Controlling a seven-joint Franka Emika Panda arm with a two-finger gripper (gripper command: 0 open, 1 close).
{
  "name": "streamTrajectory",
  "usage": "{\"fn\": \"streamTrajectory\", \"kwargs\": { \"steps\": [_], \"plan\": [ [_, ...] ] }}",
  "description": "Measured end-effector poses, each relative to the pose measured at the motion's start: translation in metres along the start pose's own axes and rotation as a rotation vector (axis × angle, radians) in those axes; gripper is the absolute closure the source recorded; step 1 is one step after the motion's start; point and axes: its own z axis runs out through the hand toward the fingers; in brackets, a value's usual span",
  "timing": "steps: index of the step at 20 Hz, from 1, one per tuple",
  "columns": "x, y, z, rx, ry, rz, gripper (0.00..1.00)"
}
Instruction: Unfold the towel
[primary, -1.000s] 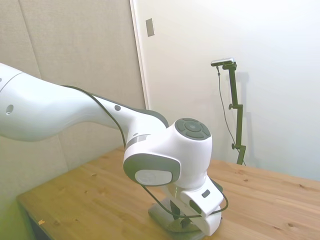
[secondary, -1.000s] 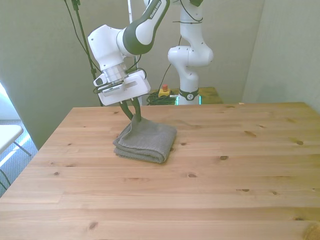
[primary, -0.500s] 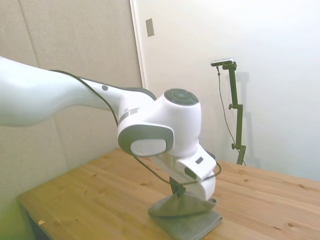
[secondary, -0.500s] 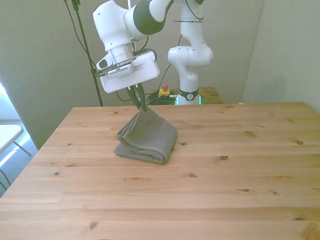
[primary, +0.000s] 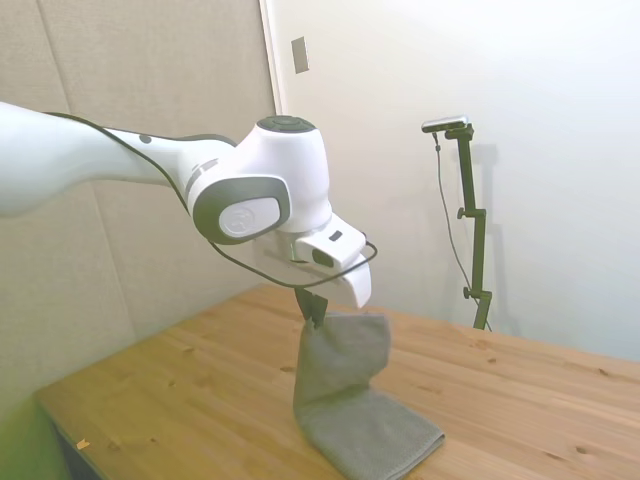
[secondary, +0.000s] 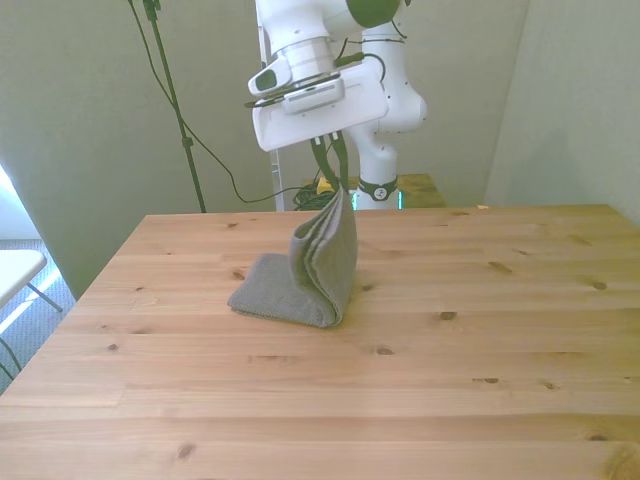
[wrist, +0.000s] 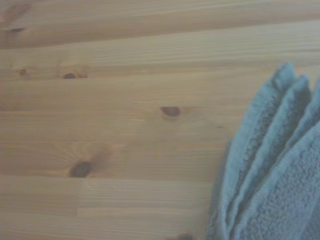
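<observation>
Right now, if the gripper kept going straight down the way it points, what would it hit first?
The gripper points down, shut on the grey towel, so it would first meet that towel's hanging layers, then probably the wooden table.

Matt grey terry-cloth towel (secondary: 318, 262), knotty smooth wooden table (secondary: 480, 330), glossy white plastic arm (primary: 120, 170)

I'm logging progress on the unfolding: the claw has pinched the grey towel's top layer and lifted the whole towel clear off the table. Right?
Not quite. The claw has pinched the towel and raised its top layer, but the towel's lower part lies on the table, not lifted clear. The side view shows this best, and the front view agrees.
</observation>
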Motion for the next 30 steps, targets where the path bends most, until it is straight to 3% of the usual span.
{"fn": "streamTrajectory", "kwargs": {
  "steps": [3, 4, 12, 16, 19, 21, 27, 30],
  "plan": [
    [-0.019, -0.033, 0.009, -0.012, -0.015, -0.075, 1.0],
    [-0.027, -0.044, 0.016, -0.032, -0.031, -0.122, 0.0],
    [-0.056, -0.08, 0.067, -0.089, -0.197, -0.487, 0.0],
    [-0.052, -0.09, 0.071, -0.029, -0.278, -0.65, 0.0],
    [-0.049, -0.093, 0.073, 0.006, -0.29, -0.72, 0.0],
    [-0.049, -0.093, 0.072, -0.003, -0.286, -0.683, 0.0],
    [-0.059, -0.104, 0.052, -0.098, -0.219, -0.393, 0.0],
    [-0.058, -0.09, 0.054, -0.133, -0.166, -0.263, 0.0]
  ]
}}
